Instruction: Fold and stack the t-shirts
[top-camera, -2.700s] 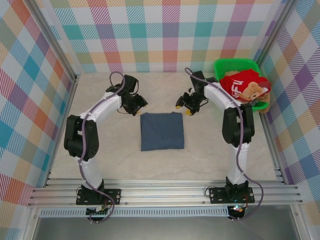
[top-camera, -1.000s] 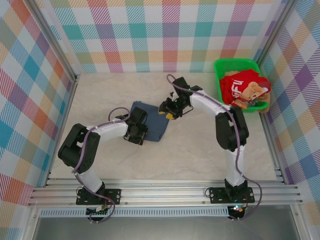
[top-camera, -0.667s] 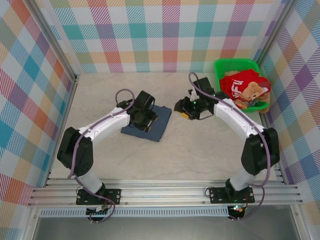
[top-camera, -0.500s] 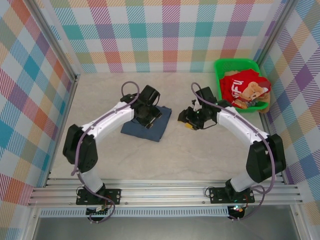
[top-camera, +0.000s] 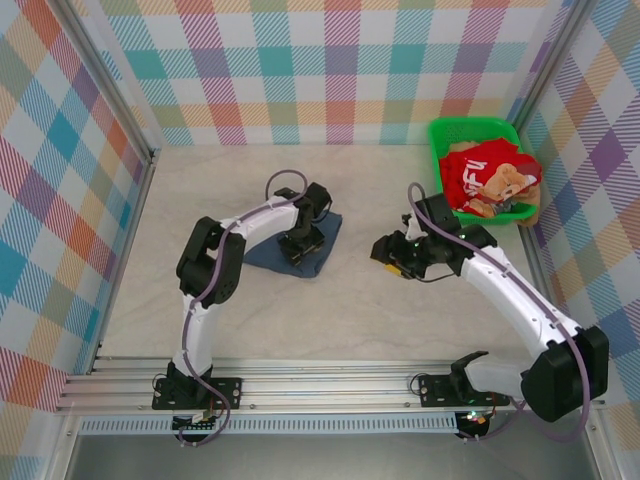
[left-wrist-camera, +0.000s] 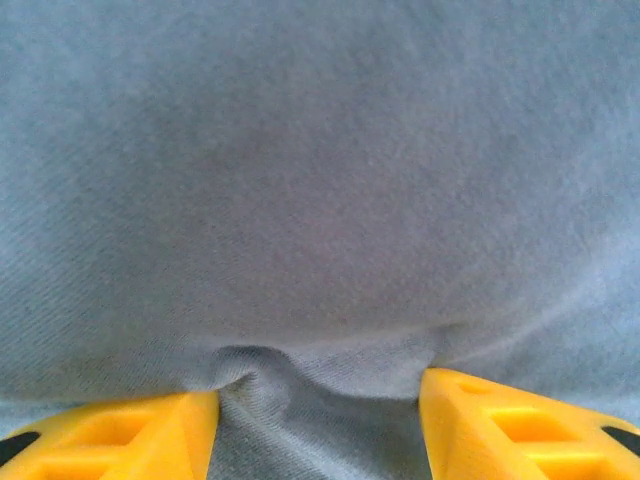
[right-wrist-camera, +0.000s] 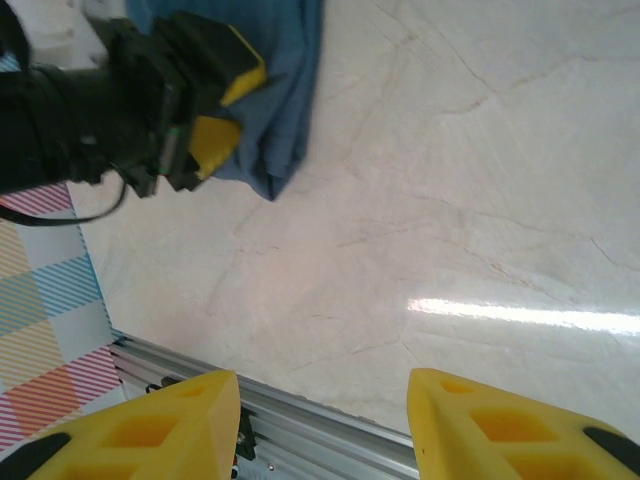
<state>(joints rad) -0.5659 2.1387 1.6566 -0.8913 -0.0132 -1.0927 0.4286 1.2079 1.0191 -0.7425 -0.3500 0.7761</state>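
While a green basket (top-camera: 470, 122) in the far right corner holds a red shirt (top-camera: 478, 168), the blue shirt (top-camera: 262, 258) lies left of centre on the pale surface (top-camera: 350, 320). Left claw (left-wrist-camera: 318, 400), fingers (left-wrist-camera: 110, 430) apart, presses on it, clasping nothing. Right claw (right-wrist-camera: 325, 400) hangs open, empty, just beside it. Blue cloth is folded and puckers between the left fingers.

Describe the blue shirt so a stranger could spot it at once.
On the pale table, look left of centre, under the left gripper. The blue shirt lies folded there, plain and alone, unlike the red shirt heaped in the green basket.
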